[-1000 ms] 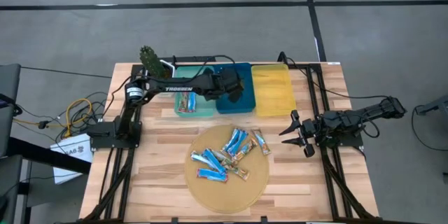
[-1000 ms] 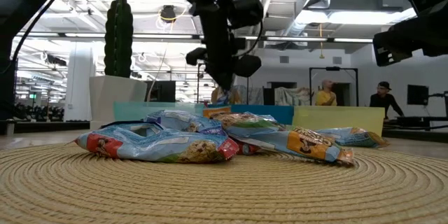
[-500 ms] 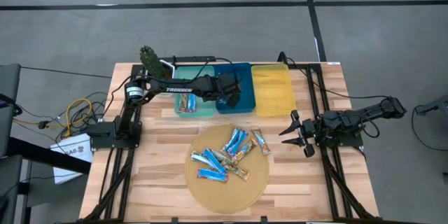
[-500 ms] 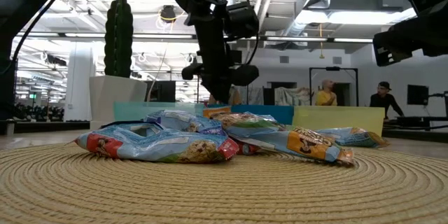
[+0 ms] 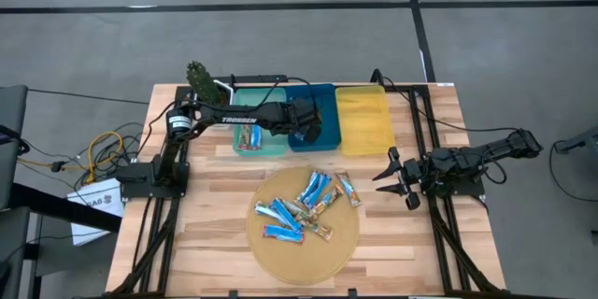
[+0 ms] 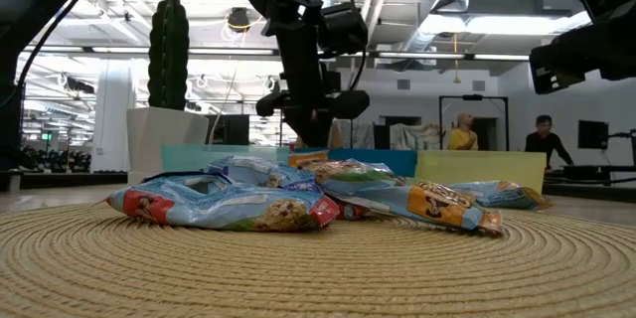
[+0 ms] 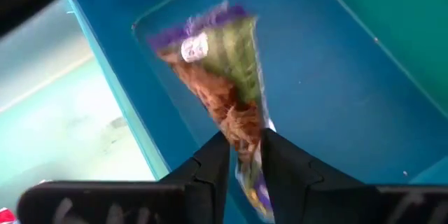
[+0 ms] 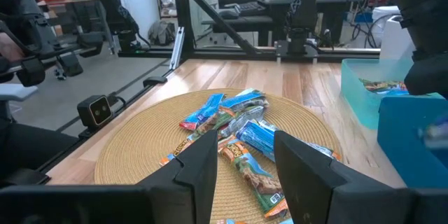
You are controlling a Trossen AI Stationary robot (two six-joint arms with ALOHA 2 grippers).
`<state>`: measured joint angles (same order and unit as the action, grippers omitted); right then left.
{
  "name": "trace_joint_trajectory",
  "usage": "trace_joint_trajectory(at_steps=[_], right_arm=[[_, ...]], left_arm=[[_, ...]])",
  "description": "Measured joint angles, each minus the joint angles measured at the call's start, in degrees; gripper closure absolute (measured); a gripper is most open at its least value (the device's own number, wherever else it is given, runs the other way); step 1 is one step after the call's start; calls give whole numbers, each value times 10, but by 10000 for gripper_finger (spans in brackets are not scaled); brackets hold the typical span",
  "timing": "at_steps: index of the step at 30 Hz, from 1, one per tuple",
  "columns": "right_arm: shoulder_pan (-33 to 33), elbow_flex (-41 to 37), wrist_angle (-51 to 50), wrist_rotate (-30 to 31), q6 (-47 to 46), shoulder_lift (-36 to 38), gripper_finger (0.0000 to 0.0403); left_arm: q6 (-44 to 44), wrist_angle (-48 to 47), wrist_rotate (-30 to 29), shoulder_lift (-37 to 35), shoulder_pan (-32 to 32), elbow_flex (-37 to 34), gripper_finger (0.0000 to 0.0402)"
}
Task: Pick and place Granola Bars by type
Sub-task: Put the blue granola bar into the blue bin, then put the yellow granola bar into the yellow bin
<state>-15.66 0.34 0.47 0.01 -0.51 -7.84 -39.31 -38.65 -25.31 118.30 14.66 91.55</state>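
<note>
left gripper [image 7: 241, 157] is over the blue tray [image 7: 336, 98], jaws barely parted around a green-purple granola bar [image 7: 224, 91], which might snag on the fingers instead of dropping; right gripper [image 8: 241, 157] waits open

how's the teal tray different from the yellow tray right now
The teal tray already holds blue-white granola bars, while the yellow tray shows nothing inside it. The teal tray sits at the left end of the row with the left arm crossing above it; the yellow tray sits at the right end with nothing over it. Both are shallow rectangular trays flanking the blue tray at the table's far edge.
</note>
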Motion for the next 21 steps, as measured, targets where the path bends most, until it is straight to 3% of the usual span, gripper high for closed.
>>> trace_joint_trajectory(at_steps=[11, 21], right_arm=[[0, 0, 0, 0, 0, 0, 269], [0, 0, 0, 0, 0, 0, 269]], left_arm=[[7, 0, 9, 0, 0, 0, 309], [95, 72, 7, 0, -27, 0, 309]])
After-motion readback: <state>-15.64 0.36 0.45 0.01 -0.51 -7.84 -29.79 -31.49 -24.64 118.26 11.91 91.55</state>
